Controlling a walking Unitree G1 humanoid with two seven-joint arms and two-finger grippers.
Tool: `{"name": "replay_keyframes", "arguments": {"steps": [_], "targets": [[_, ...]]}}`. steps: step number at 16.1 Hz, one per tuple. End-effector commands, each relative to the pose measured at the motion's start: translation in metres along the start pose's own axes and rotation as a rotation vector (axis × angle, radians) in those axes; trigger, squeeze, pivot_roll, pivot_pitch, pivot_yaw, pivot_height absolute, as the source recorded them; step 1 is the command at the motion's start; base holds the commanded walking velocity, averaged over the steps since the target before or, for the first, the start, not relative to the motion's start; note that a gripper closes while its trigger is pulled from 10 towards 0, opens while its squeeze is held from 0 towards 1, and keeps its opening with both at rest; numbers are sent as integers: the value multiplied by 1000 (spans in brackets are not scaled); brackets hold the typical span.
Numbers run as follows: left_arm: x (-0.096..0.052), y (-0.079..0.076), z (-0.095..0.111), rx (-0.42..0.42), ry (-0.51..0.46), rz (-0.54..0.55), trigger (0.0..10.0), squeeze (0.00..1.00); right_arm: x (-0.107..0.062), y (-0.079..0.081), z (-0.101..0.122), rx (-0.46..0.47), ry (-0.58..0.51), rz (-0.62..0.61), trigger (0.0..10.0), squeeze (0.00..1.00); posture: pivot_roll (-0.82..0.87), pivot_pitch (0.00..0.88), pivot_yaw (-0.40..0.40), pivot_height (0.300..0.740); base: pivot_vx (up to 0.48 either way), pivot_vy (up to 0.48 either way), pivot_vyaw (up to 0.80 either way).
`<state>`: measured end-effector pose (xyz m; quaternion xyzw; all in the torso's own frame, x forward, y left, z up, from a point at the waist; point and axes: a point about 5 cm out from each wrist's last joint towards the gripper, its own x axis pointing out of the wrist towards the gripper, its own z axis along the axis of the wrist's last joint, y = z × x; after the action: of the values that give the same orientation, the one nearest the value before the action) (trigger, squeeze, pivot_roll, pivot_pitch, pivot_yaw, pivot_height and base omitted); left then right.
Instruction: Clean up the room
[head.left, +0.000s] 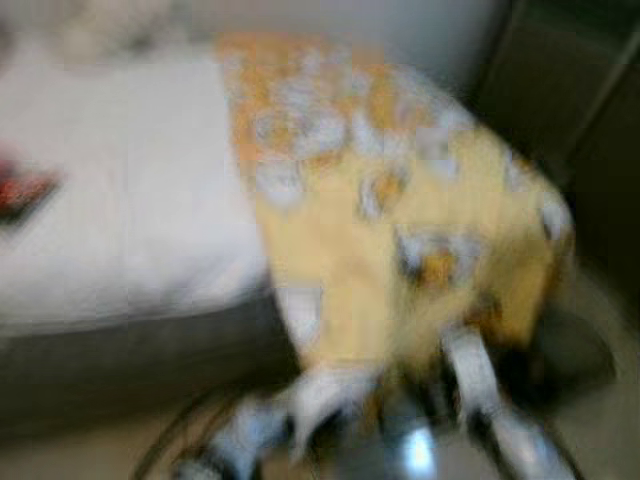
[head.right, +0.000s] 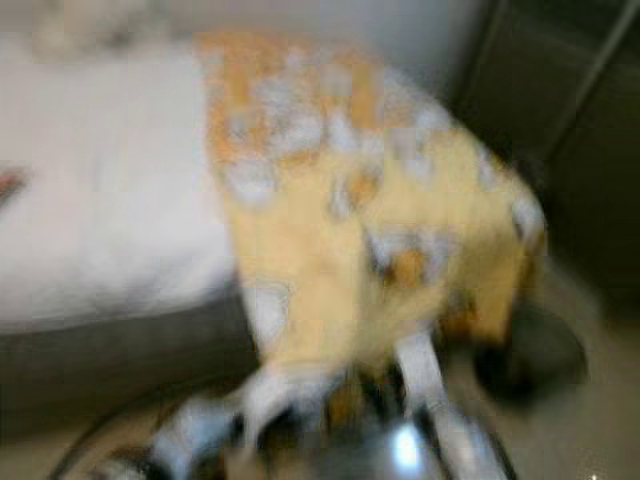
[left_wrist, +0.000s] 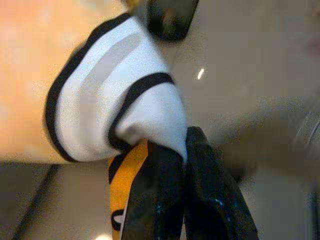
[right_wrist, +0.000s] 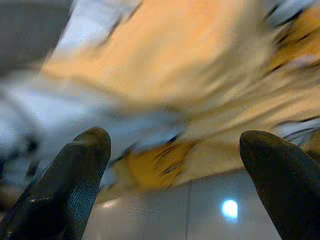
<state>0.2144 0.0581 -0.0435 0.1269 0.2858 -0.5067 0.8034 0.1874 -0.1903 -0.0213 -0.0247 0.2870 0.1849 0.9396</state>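
A yellow blanket (head.left: 400, 220) with white and orange patches lies over the near corner of a bed (head.left: 130, 200) and hangs down to the floor. Both eye views are blurred. In the left wrist view my left gripper (left_wrist: 181, 145) is shut on a bunched white, black-edged patch of the blanket (left_wrist: 110, 95), held above the glossy floor. In the right wrist view my right gripper (right_wrist: 175, 142) is open. Its two black fingertips (right_wrist: 92, 150) stand wide apart just short of the hanging blanket (right_wrist: 180, 65), with nothing between them.
The bed has a white sheet and a grey base (head.left: 120, 360). A small red thing (head.left: 20, 190) lies at the bed's left edge. A dark cabinet (head.left: 580, 100) stands at the right, with a dark object (head.left: 570, 350) on the pale tiled floor below.
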Motion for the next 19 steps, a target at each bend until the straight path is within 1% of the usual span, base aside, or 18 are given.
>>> {"name": "replay_keyframes", "arguments": {"steps": [1,3,4,6,7,8,9,10,12,13,14,15,16,17,18,19], "targets": [[1,-11,-9,-24,38,-54,10000,0,8,-3,22,-28,-61,15,10000,0,-41,0,-77,740,0,0,0],[5,-13,-6,-42,40,-65,10000,0,7,-3,21,-29,-59,18,10000,0,-44,0,-77,740,0,0,0],[6,-13,-6,-37,53,-58,10000,0,7,-3,21,-30,-57,19,10000,0,-44,0,-77,740,0,0,0],[3,-8,-12,12,111,-2,10000,0,6,-3,21,-32,-54,12,10000,0,-51,0,-76,740,0,0,0],[1,-6,-14,16,122,12,10000,0,6,-3,21,-32,-53,12,10000,0,-55,0,-76,740,0,0,0],[-2,-2,-18,6,138,43,10000,357,5,-2,20,-33,-53,11,10000,0,-55,0,-75,740,0,0,0],[-7,5,-22,-32,147,83,10000,1000,5,-2,20,-34,-54,7,10000,0,-55,0,-75,740,0,0,0],[-9,8,-23,-41,141,99,10000,1000,5,-2,20,-33,-58,7,10000,0,-53,0,-72,740,0,0,0],[-20,19,-27,-49,118,157,10000,1000,6,0,22,-14,-79,-5,10000,0,-36,0,-63,740,0,0,0],[-38,41,-25,-65,18,285,10000,1000,8,-1,30,2,-125,-38,10000,0,-13,0,-54,740,0,0,0],[-56,65,-12,-120,-118,438,10000,1000,10,-6,39,29,-169,-77,10000,0,22,0,-58,740,0,0,0],[-73,87,3,-134,-241,572,10000,1000,13,-10,48,62,-207,-102,10000,0,43,0,-61,740,0,0,0],[-88,103,21,-118,-344,691,10000,1000,19,-16,60,92,-247,-147,10000,0,86,0,-70,740,0,0,0],[-104,117,37,-105,-432,805,10000,1000,25,-23,72,122,-283,-194,10000,0,96,0,-72,740,0,0,0],[-116,129,48,-129,-478,933,10000,1000,31,-26,86,130,-315,-207,10000,0,107,0,-67,740,0,0,0],[-128,137,60,-193,-564,1041,10000,898,34,-28,101,154,-372,-220,10000,0,113,0,-66,740,0,0,638]]}}
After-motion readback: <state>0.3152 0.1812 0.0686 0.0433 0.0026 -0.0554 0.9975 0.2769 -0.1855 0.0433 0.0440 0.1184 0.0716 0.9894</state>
